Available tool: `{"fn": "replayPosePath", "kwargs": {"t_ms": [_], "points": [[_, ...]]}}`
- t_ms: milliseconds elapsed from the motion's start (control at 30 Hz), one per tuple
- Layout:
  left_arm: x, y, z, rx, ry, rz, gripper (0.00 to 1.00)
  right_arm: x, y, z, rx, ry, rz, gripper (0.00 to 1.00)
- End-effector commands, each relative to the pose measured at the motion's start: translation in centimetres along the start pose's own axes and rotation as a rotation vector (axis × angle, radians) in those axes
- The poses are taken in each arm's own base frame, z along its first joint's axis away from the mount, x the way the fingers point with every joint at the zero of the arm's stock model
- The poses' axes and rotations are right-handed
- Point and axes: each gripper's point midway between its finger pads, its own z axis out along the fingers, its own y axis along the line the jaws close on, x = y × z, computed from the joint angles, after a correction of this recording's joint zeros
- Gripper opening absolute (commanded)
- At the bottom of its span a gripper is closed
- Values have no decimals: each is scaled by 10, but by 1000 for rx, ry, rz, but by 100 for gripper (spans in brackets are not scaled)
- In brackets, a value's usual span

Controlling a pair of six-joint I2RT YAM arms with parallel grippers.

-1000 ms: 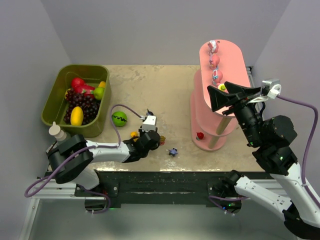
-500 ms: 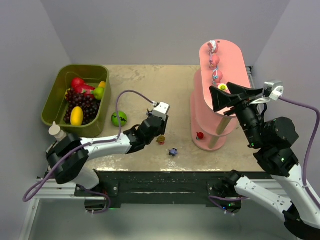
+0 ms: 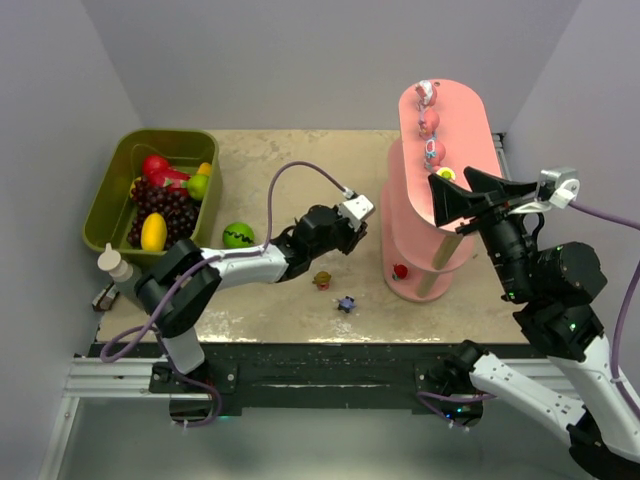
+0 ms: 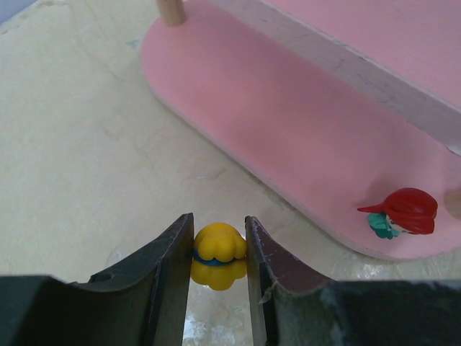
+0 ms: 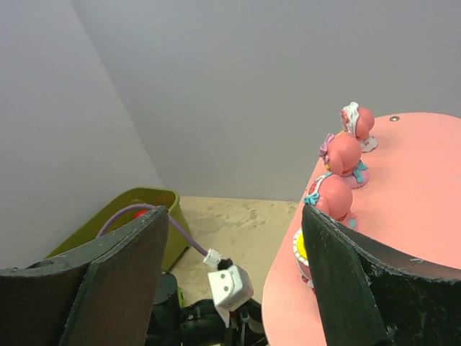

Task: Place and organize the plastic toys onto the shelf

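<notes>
holding a yellow toy just short of the shelf's bottom board

the left gripper point(image 4: 218, 222) is pinched in narrow on a small yellow toy point(image 4: 218, 252), 1 finger pressed to each side of it. from overhead it hangs out over the table point(image 3: 300, 170), between the green ball point(image 3: 238, 235) and the shelf point(image 3: 470, 120). i cannot tell how far the toy is off the tabletop.

direction is what counts for the next move. the bottom board point(image 4: 288, 122) lies ahead of the fingers and a little to their right, near but not touching, with a strip of bare table between. its long axis runs away from the arms, so the gripper faces its long side and the edge cuts slantwise across the wrist view. 1 red toy point(image 4: 403, 213) stands on that board toward its near rounded end. the bare stretch further along looks to me the safer place to set down.

the right gripper point(image 3: 445, 200) stands wide apart with nothing between its fingers, up by the top board point(image 5: 418, 187), just beside a row of 3 pink toys point(image 5: 342, 155). so the left arm is the nearer one to the low tier, and it has the load.

2 more wait on the table, well apart from the shelf: an orange-brown toy point(image 3: 322, 280) and a dark blue-purple toy point(image 3: 346, 303), both nearer the arms than the left gripper.
</notes>
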Motion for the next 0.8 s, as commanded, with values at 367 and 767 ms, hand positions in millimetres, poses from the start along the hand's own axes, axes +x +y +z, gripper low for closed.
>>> {"fn": "replayPosePath", "kwargs": {"t_ms": [367, 767], "points": [[-46, -60, 31, 446, -210, 260, 22, -8, -6, -2, 31, -29, -10, 78], [-16, -74, 45, 576, -112, 324, 23, -7, -8, -2, 37, -30, -11, 78]]}}
